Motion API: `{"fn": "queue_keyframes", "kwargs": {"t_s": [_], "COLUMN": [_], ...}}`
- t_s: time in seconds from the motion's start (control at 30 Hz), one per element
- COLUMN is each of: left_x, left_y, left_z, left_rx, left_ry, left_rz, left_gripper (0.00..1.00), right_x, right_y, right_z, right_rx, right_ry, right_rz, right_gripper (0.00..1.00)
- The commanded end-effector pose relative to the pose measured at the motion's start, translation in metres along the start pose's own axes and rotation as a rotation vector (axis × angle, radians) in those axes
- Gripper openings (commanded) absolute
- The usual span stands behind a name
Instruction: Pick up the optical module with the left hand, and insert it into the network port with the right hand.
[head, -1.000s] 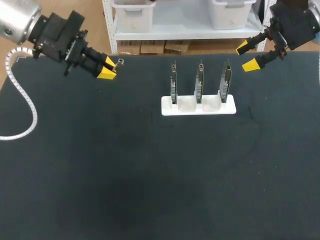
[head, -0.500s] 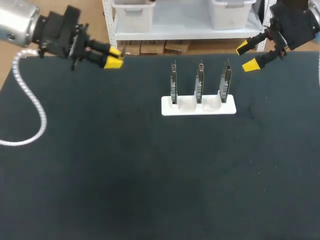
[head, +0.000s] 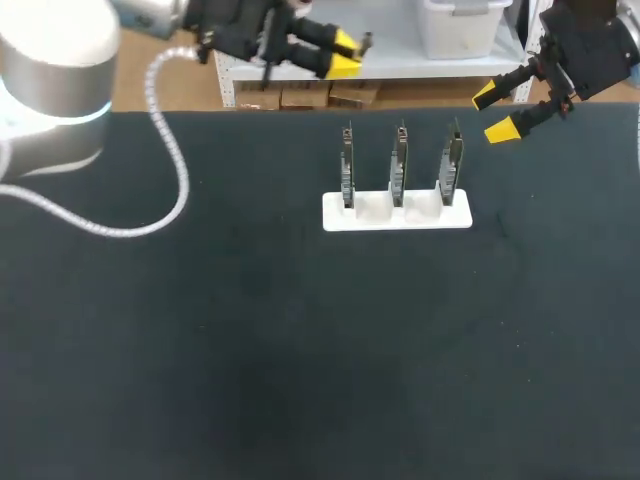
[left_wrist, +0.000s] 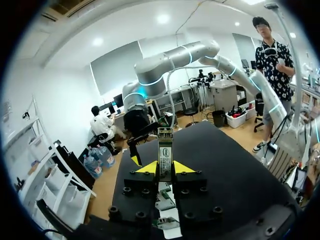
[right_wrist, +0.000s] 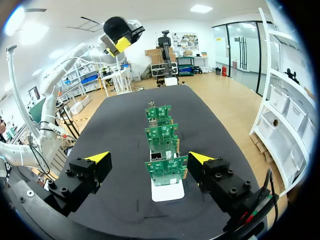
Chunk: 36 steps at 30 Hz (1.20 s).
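My left gripper (head: 345, 48) hangs high over the table's back edge, left of the boards, shut on the optical module (head: 365, 42). In the left wrist view the slim metal module (left_wrist: 165, 150) stands upright between the yellow tips of the left gripper (left_wrist: 165, 168), sticking out past them. Three green circuit boards with network ports (head: 398, 165) stand in a row in a white holder (head: 396, 214). My right gripper (head: 497, 112) is open at the back right, clear of the boards. From the right wrist, the right gripper (right_wrist: 150, 158) faces the nearest board (right_wrist: 166, 171), and the left gripper (right_wrist: 120, 33) is high beyond.
The black table top (head: 300, 350) stretches wide in front of the holder. A white cable (head: 165, 150) trails from my left arm over the table's back left.
My left arm has swung up and to the right with the module, from the table's back left corner to above the back edge near the boards. The right arm has stayed still.
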<state>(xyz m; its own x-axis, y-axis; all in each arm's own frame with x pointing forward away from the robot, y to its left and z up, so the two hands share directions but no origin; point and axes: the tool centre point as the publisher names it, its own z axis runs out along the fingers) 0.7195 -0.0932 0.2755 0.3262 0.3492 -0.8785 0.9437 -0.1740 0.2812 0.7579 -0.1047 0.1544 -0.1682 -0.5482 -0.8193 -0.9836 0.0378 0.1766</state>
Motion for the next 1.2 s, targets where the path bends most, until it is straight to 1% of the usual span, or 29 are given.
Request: {"fn": "queue_keyframes", "kwargs": {"t_s": [0.03, 0.1, 0.27, 0.33, 0.4, 0.83, 0.87, 0.93, 1.0, 1.03, 1.07, 1.13, 1.2], "left_x": [0.000, 0.002, 0.015, 0.022, 0.026, 0.026, 0.027, 0.023, 0.020, 0.020, 0.019, 0.020, 0.019], "left_y": [0.048, 0.052, 0.057, 0.055, 0.049, 0.049, 0.047, 0.045, 0.045, 0.046, 0.047, 0.050, 0.053], "left_z": [0.037, 0.041, 0.037, 0.031, 0.022, 0.022, 0.024, 0.031, 0.038, 0.042, 0.045, 0.048, 0.050], "left_rx": [0.115, 0.115, 0.058, 0.034, 0.017, 0.017, 0.011, -0.003, -0.021, -0.029, -0.037, -0.055, -0.078], "left_ry": [-0.007, -0.012, -0.007, -0.015, -0.012, -0.012, -0.003, -0.017, -0.013, -0.045, -0.052, -0.050, -0.025], "left_rz": [-0.060, -0.097, -0.155, -0.173, -0.167, -0.167, -0.163, -0.157, -0.151, -0.159, -0.166, -0.164, -0.155], "left_gripper": [0.00, 0.00, 0.00, 0.00, 0.00, 0.00, 0.00, 0.00, 0.00, 0.00, 0.00, 0.00, 0.00], "right_x": [0.000, 0.000, 0.000, 0.000, 0.000, 0.000, 0.000, 0.000, 0.000, 0.000, 0.000, 0.000, 0.000], "right_y": [0.000, 0.000, 0.000, 0.000, 0.000, 0.000, 0.000, 0.000, 0.000, 0.000, 0.000, 0.000, 0.000], "right_z": [0.000, 0.000, 0.000, 0.000, 0.000, 0.000, 0.000, 0.000, 0.000, 0.000, 0.000, 0.000, 0.000], "right_rx": [0.001, 0.001, 0.001, 0.001, 0.001, 0.001, 0.001, 0.001, 0.001, 0.001, 0.001, 0.001, 0.001], "right_ry": [0.000, 0.000, 0.000, 0.000, 0.000, 0.000, 0.000, 0.000, 0.000, 0.000, 0.000, 0.000, 0.000], "right_rz": [0.000, 0.000, 0.000, 0.000, 0.000, 0.000, 0.000, 0.000, 0.000, 0.000, 0.000, 0.000, 0.000], "right_gripper": [1.00, 1.00, 1.00, 1.00, 1.00, 1.00, 1.00, 1.00, 1.00, 1.00, 1.00, 1.00, 1.00]}}
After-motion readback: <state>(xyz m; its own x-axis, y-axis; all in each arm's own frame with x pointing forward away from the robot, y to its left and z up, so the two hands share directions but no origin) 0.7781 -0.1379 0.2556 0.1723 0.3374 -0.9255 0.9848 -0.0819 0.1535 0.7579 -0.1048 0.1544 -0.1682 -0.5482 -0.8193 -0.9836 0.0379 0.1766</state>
